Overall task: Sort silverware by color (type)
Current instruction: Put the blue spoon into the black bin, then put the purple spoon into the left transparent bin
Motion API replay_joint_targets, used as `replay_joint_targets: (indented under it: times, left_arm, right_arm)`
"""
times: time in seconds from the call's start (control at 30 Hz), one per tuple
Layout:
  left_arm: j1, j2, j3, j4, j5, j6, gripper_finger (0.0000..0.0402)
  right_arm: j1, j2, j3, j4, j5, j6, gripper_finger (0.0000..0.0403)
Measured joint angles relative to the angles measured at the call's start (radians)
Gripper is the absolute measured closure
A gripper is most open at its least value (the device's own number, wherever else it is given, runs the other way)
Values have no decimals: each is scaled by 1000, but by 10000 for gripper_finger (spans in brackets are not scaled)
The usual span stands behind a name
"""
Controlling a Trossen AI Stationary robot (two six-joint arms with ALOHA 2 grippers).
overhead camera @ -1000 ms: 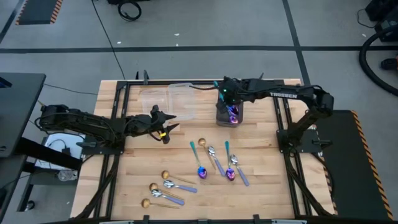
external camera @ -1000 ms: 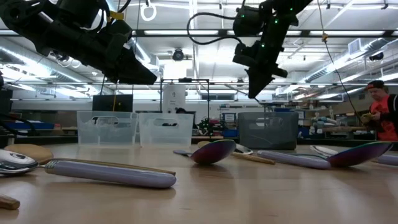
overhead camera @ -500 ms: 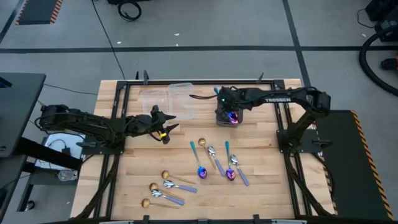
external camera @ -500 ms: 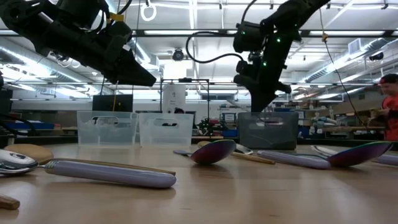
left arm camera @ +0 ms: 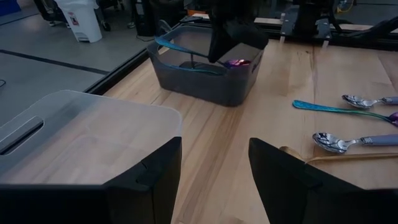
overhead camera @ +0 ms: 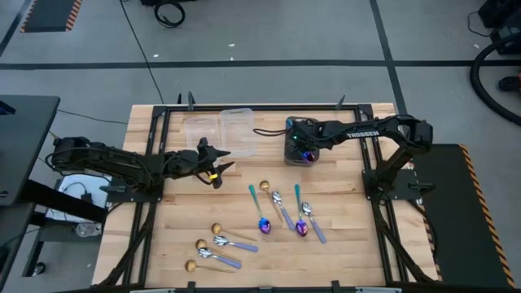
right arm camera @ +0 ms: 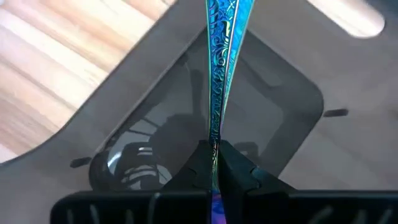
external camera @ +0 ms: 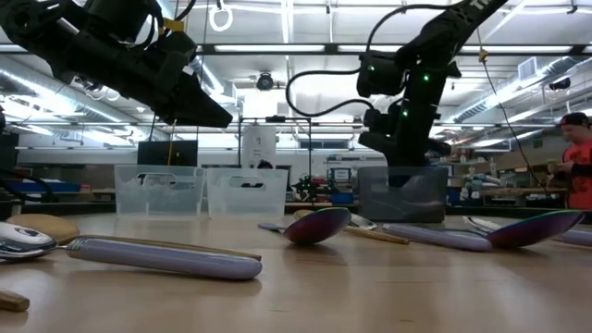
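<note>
- The right end effector (overhead camera: pixel 303 151) is down in the dark grey plastic bin (overhead camera: pixel 288 154) at the far side of the table (overhead camera: pixel 350 244), clamped on an iridescent blue-purple spoon with a teal handle (right arm camera: pixel 219 62).
- The 2 clear plastic bins (overhead camera: pixel 218 130) look empty.
- About 10 spoons (overhead camera: pixel 269 213) lie unsorted near the middle.
- The left end effector (overhead camera: pixel 218 163) hovers with fingers apart, holding nothing.

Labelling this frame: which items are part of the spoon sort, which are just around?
Job: teal-handled spoon held by right gripper over dark grey bin; loose spoons; gold spoons.
Around: clear bins; left gripper, waiting open; person.
</note>
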Motion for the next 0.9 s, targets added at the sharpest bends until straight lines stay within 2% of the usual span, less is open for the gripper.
replay_joint_targets:
  times: [0.4, 0.7, 0.8, 0.9]
  left_arm:
    - [0, 0, 0, 2, 0, -1, 208]
    - [-1, 0, 0, -76, 116, 23, 208]
    - [-20, 0, 2, -137, 183, 11, 208]
    - [-70, 1, 26, -260, 195, -38, 208]
  right_arm:
    - [-36, 0, -59, 47, -114, 25, 377]
    - [-36, 0, -59, 62, -112, -16, 297]
    - [-35, -11, -59, 66, -119, -53, 273]
    - [-17, -61, -59, 72, -116, -67, 255]
